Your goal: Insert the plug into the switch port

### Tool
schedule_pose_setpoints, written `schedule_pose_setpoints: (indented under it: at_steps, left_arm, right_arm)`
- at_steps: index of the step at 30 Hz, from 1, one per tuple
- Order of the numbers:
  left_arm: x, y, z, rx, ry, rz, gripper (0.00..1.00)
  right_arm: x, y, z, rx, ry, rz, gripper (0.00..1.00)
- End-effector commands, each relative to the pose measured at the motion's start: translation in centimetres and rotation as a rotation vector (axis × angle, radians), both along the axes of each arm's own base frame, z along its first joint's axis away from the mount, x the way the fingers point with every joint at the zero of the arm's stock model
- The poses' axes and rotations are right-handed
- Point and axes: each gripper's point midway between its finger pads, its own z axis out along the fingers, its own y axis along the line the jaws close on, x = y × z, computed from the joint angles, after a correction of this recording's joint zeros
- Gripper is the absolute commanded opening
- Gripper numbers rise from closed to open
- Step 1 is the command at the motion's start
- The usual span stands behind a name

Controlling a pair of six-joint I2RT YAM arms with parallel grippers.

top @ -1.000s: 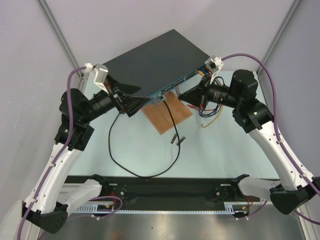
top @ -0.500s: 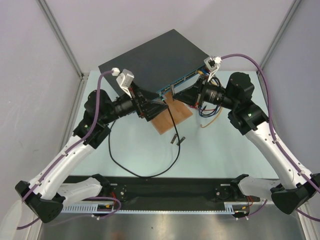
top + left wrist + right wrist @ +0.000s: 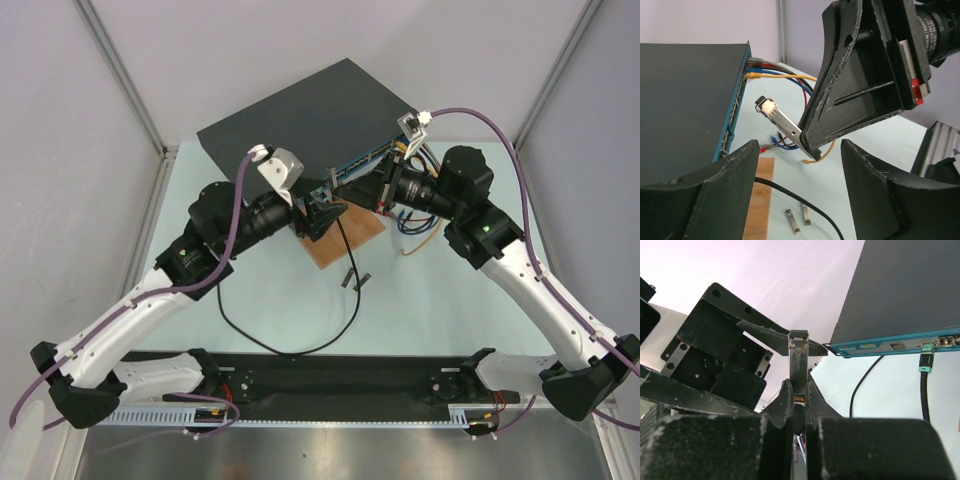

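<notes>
The plug (image 3: 782, 122), a silver bar, is pinched at its rear end by the right gripper (image 3: 799, 390), jaws tight on it. Its long axis slants up toward the teal front of the switch (image 3: 685, 100), with open air between. The left gripper (image 3: 799, 150) stands wide and empty, one finger on either side of the plug, seemingly not touching it.

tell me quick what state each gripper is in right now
left gripper: open, holding nothing
right gripper: closed on the plug

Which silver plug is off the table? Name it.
The plug pinched in the right gripper, raised near the switch; the other two lie loose on the table.
</notes>
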Motion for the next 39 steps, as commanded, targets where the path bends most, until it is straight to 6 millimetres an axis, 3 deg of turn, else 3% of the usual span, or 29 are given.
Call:
schedule_pose_setpoints:
  at_steps: [1, 6, 15, 21, 22, 25, 27, 28, 31, 32, 34, 36, 37, 39]
  left_arm:
    - [0.6, 0.2, 1.7, 0.029, -0.089, 0.058, 0.71]
    - [1.2, 0.4, 2.2, 0.035, -0.107, 0.091, 0.64]
    - [0.9, 0.4, 2.6, 0.032, -0.148, 0.076, 0.38]
    - [0.2, 0.2, 2.5, 0.034, -0.162, 0.037, 0.02]
    - [0.2, 0.3, 2.4, 0.036, -0.161, 0.040, 0.00]
    - [-0.2, 0.5, 1.7, 0.055, -0.165, 0.031, 0.00]
    - [-0.5, 0.9, 1.4, 0.075, -0.189, 0.024, 0.00]
    - [-0.7, 1.0, 1.1, 0.086, -0.198, 0.020, 0.00]
    - [-1.0, 1.9, 1.1, 0.125, -0.261, 0.026, 0.00]
    - [-1.2, 2.0, 0.6, 0.164, -0.297, 0.009, 0.00]
    - [-1.7, 2.3, 0.3, 0.211, -0.352, -0.011, 0.00]
    - [-2.7, 2.0, -0.3, 0.255, -0.396, -0.082, 0.00]
    - [-3.2, 2.1, -0.5, 0.276, -0.417, -0.105, 0.00]
    - [-3.9, 2.0, -1.7, 0.357, -0.468, -0.171, 0.00]
  right_arm:
    - [-0.8, -0.1, 3.4, 0.070, -0.075, -0.002, 0.00]
    - [-1.3, -0.1, 3.2, 0.065, -0.078, 0.009, 0.00]
    - [-1.6, -0.1, 2.6, 0.059, -0.062, 0.017, 0.00]
    - [-1.4, -0.1, 2.1, 0.048, -0.061, 0.016, 0.00]
    - [-1.4, -0.2, 2.0, 0.045, -0.067, 0.016, 0.02]
    - [-1.2, -0.6, 1.8, 0.028, -0.077, 0.013, 0.13]
    - [-0.9, -1.4, 1.7, 0.012, -0.082, 0.008, 0.28]
    - [-0.9, -1.9, 1.8, 0.001, -0.104, 0.005, 0.43]
    - [-1.3, -3.2, 1.9, -0.053, -0.155, 0.035, 0.60]
    - [-1.5, -3.7, 0.9, -0.110, -0.182, 0.054, 0.73]
    - [-2.5, -4.6, 0.6, -0.193, -0.247, 0.101, 0.86]
    - [-3.3, -5.0, 0.3, -0.236, -0.277, 0.157, 0.90]
    - [-3.9, -5.2, 1.0, -0.251, -0.317, 0.178, 0.90]
    - [-4.8, -5.3, -1.0, -0.319, -0.290, 0.273, 0.92]
